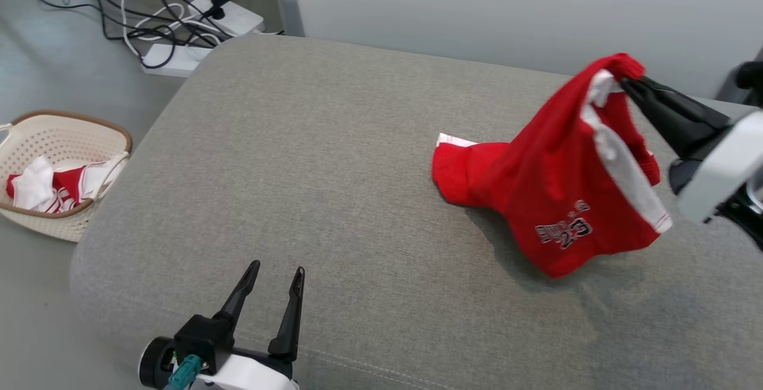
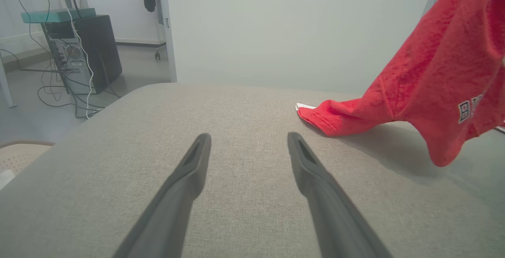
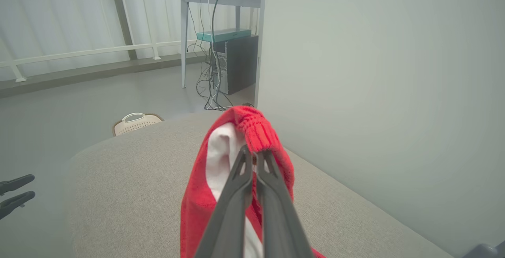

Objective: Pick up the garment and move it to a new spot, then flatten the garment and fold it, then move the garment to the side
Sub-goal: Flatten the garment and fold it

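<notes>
The garment (image 1: 554, 187) is red with white trim and dark lettering. It hangs from my right gripper (image 1: 626, 84), which is shut on its ribbed upper edge (image 3: 254, 131). Its lower part trails on the grey cushion (image 1: 334, 169), with one end (image 2: 327, 118) lying flat to the left. My right gripper (image 3: 252, 154) pinches the red fabric between its tips. My left gripper (image 1: 279, 271) stands open low over the cushion's front left, well apart from the garment (image 2: 442, 72), with nothing between its fingers (image 2: 197, 159).
A cream basket (image 1: 36, 217) holding red and white clothes sits on the floor to the left. Power strips and cables (image 1: 179, 20) lie on the floor beyond the cushion's far left corner. A grey wall (image 1: 506, 2) runs behind. A computer tower (image 2: 86, 53) stands far left.
</notes>
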